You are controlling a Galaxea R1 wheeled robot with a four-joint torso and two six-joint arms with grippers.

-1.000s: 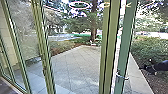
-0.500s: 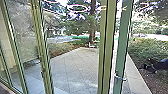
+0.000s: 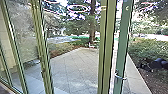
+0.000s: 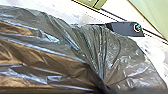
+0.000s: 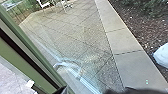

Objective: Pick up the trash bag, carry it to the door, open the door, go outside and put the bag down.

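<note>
Trash bag (image 4: pixel 50 50), one, dark, thin and creased, lies large across the left wrist view, its folds drawn together near the left gripper (image 4: pixel 102 88); it seems held there, though how far that gripper is open cannot be told. Left to right in the head view come a glass pane (image 3: pixel 27 37) in green framing, the paved yard (image 3: pixel 72 65), one tree trunk (image 3: pixel 92 25) with white furniture (image 3: pixel 92 46) near its foot, one green door post (image 3: pixel 122 47) with one curved metal handle (image 3: pixel 120 77), and one blurred dark shape (image 3: pixel 160 64) beside shrubs (image 3: pixel 147 50). The right gripper's (image 5: pixel 117 91) opening and hold cannot be told.
</note>
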